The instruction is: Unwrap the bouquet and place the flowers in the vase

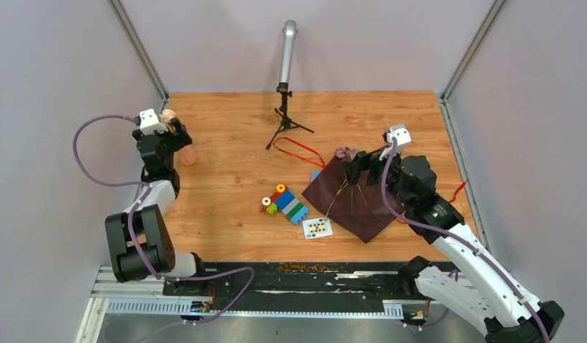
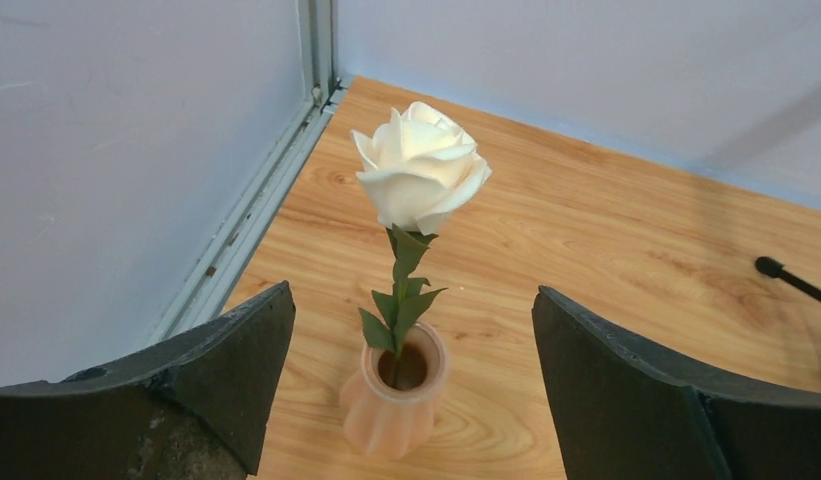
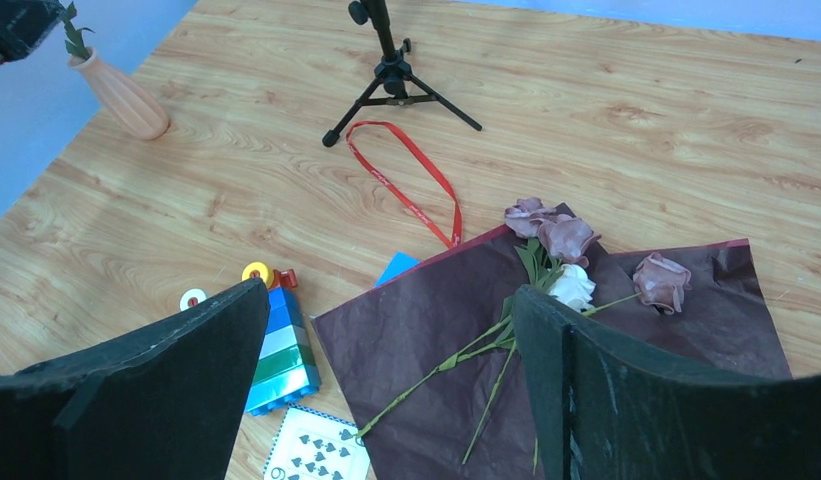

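Three purple roses [image 3: 566, 238], two cream-white roses [image 2: 421, 165], one vase [image 2: 391, 410], one paper wrap [image 3: 426, 330], one microphone [image 1: 287, 53], one playing card [image 1: 318, 227].

In the top view the vase [image 1: 187, 154] stands at the left edge of the tabletop [image 1: 226, 179], 1 rose [image 2: 421, 165] upright in it; the left gripper [image 1: 174, 133] sits just above it, jaws apart on either side of the stem; the microphone tripod [image 1: 284, 114] stands at upper centre; the ribbon [image 1: 297, 150] lies just below and right of it; the paper wrap [image 1: 354, 207] lies flat at centre right, 4 flowers [image 3: 566, 240] on its upper part, stems running toward lower left; the right gripper [image 1: 362, 168] hangs over them; the toy blocks [image 1: 284, 202] sit just left of the wrap, the card [image 1: 317, 227] below them.
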